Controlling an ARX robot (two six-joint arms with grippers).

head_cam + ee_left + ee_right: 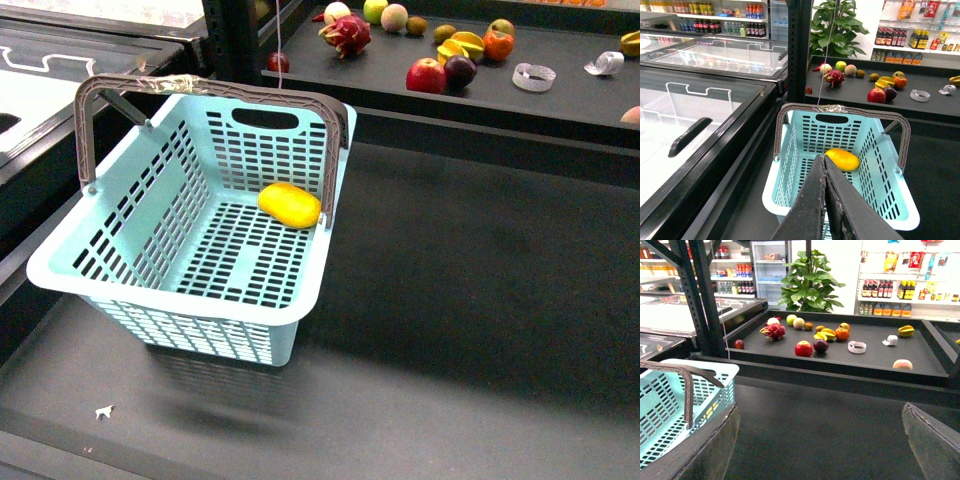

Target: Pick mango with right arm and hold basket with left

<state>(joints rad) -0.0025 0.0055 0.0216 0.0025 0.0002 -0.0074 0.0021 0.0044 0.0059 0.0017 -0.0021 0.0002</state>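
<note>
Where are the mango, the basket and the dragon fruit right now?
mango (290, 204): front view, middle of its yellow skin.
basket (170, 293): front view, near rim.
dragon fruit (347, 35): front view, centre of its pink body.

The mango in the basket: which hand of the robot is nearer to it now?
Left. The left hand is shut and hangs just above the basket, its tip close to the mango. The right hand is open beside the basket, facing the fruit shelf.
</note>
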